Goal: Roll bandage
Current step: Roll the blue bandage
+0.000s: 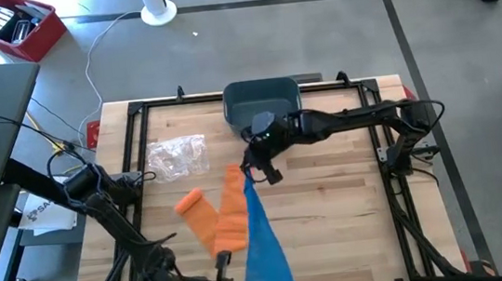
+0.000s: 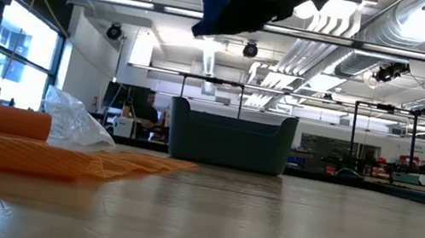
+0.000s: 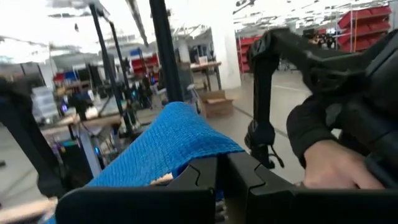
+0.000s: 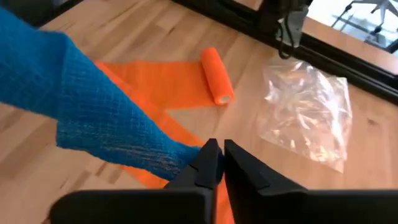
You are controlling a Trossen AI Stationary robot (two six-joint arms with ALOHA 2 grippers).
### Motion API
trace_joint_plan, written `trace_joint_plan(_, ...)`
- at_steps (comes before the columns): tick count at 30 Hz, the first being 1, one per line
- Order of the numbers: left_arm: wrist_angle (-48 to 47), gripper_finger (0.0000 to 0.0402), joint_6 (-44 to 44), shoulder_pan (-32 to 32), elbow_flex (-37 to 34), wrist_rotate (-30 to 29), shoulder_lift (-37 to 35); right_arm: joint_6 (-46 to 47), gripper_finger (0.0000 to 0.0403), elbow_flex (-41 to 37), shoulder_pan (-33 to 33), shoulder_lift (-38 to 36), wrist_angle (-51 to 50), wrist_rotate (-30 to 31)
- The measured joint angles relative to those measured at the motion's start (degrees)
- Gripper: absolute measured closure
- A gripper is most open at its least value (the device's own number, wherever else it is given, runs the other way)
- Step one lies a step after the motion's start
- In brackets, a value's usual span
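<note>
The left tool (image 3: 221,177) is seen at the near edge of the bench (image 1: 333,207), clenched on the lower end of the blue bandage (image 1: 264,242). A partly unrolled orange bandage (image 1: 217,214) lies flat left of centre, beside a crumpled clear plastic bag (image 1: 178,156). The blue strip is stretched up to the right tool (image 4: 216,163), whose fingers are pinched on its upper end above the bench's middle. A dark grey bin (image 1: 261,102) is set at the far edge.

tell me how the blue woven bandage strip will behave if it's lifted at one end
Probably floppy: the blue woven bandage strip drapes and folds between the right tool and left tool. Likely light, hanging without pulling taut. Its open mesh looks grippy rather than slippery.
</note>
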Motion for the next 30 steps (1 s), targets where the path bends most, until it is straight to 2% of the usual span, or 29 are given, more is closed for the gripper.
trace_joint_plan(6, 0.0, 0.0401, -2.6, 0.0, 0.0, -0.3, 1.7, 4.8, 0.0287, 0.0, 0.6, 3.1, -0.7, -0.6)
trace_joint_plan(10, 0.2, 0.0401, -2.6, -0.5, 0.0, -0.7, 1.8, -0.3, 0.0236, 0.0, 0.6, 3.9, -4.3, 1.8)
trace_joint_plan(13, 0.3, 0.0401, -1.7, -1.1, 0.0, -2.1, 1.8, -0.9, 0.0224, 0.0, 0.6, 2.9, -8.2, 5.5)
trace_joint_plan(18, 0.3, 0.0401, 0.6, -1.9, 0.0, -8.1, 1.8, -0.6, 0.0222, -0.8, 0.6, -1.7, -20.1, 6.4)
trace_joint_plan(20, 0.7, 0.0401, 1.9, -2.0, 0.0, -12.4, 1.8, -1.6, 0.0222, -4.3, 0.6, -4.4, -21.7, 5.6)
trace_joint_plan(23, 1.6, 0.0401, 5.4, -1.1, 0.0, -17.2, 1.8, -2.4, 0.0222, -13.7, 0.6, -10.2, -19.6, 5.1)
trace_joint_plan(25, 1.5, 0.0401, 7.9, 0.5, 0.0, -19.6, 1.8, -1.1, 0.0222, -20.2, 0.6, -15.0, -17.4, 9.5)
trace_joint_plan(28, -0.2, 0.0401, 10.9, 4.3, -0.7, -26.2, 1.7, 1.2, 0.0222, -28.7, 0.5, -22.4, -16.7, 21.0)
trace_joint_plan(30, -1.6, 0.0401, 12.2, 6.9, -1.9, -30.5, 1.4, 3.6, 0.0222, -32.9, 0.6, -27.1, -16.4, 24.8)
